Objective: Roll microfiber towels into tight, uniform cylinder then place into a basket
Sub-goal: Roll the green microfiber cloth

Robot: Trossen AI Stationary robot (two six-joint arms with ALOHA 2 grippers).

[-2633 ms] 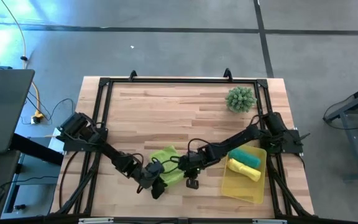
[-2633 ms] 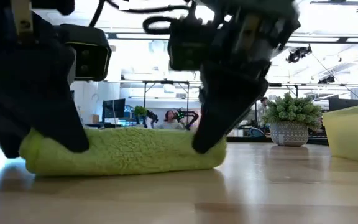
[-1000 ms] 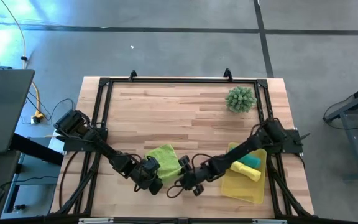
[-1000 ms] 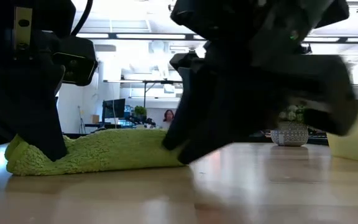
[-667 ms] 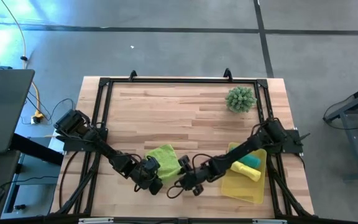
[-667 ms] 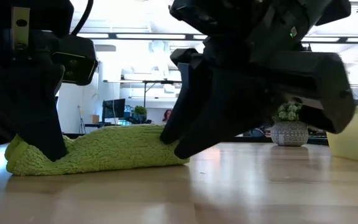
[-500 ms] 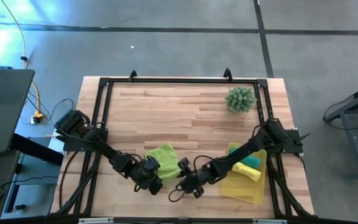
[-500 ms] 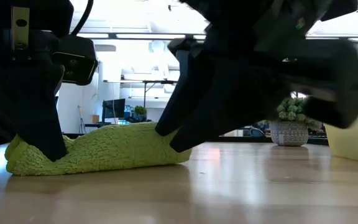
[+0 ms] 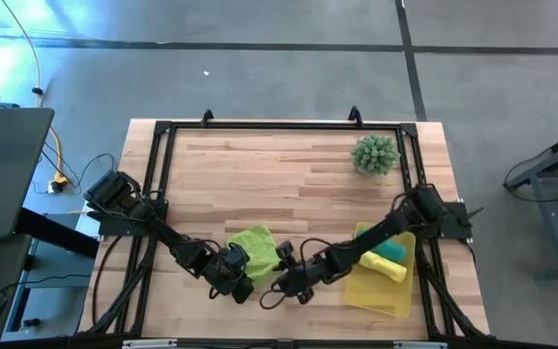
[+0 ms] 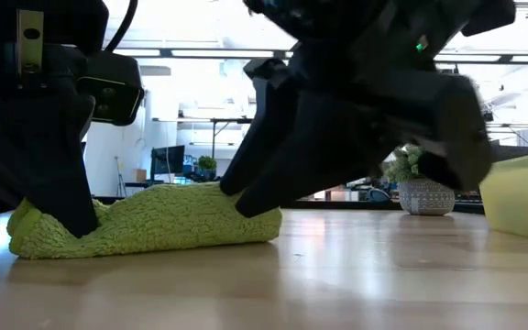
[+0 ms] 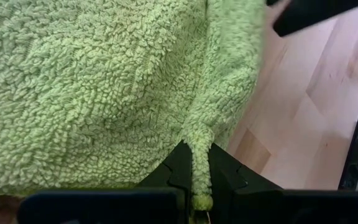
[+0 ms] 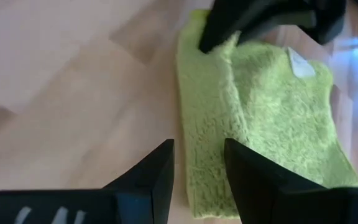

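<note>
Standing at the front of the counter, I see the lime green towel lying near its front edge, partly rolled, with its long axis running side to side between the two arms. The left tool sits at the towel's left front end, pinched tight on a corner of the cloth; its wrist view shows a thin fold of green pile squeezed between the dark fingers. The right tool is just off the towel's right end, low to the wood, its fingers parted a moderate way with nothing between them, the towel's folded edge lying straight ahead of it. So the cloth lies between the tools, each arm on its own end, and the right one has only a short reach leftward to meet it. My guess is that any further rolling depends on that right end being caught level with the left.

Off to the right, the yellow basket already has a teal roll and a yellow roll in it, lying side by side.

From table height the dark arms block much of the towel's ends, so how tight the roll is I can't say. The left finger bases are cut off in the wrist view too.
</note>
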